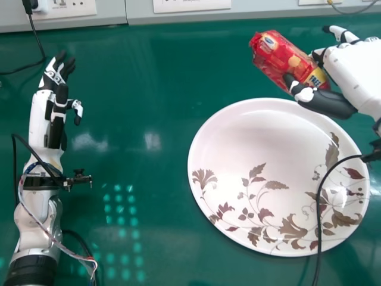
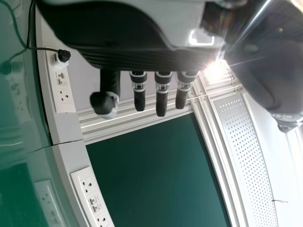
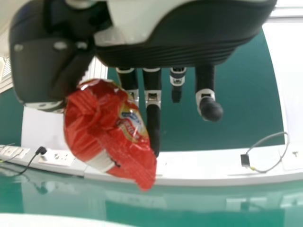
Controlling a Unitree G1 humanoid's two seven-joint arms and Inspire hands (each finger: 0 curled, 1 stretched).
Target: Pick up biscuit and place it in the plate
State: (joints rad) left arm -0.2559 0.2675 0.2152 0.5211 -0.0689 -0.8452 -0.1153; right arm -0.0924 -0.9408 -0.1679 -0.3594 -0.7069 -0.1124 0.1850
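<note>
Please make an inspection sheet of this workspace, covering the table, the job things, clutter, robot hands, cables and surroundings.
Surface: glossy green tabletop, with light reflections.
Job's things: red biscuit packet held off the plate, beyond its far rim in the head view; round white plate with brown leaf and flower print.
Clutter: nothing seen.
Robot hands: right robot hand grips the packet between thumb and fingers; left robot hand is open at the table's left side, holding nothing.
Cables: black wrist cable crosses the plate's right part in the head view; black plug cable runs down onto the table at far left.
Surroundings: white socket panels beyond the far edge.
</note>
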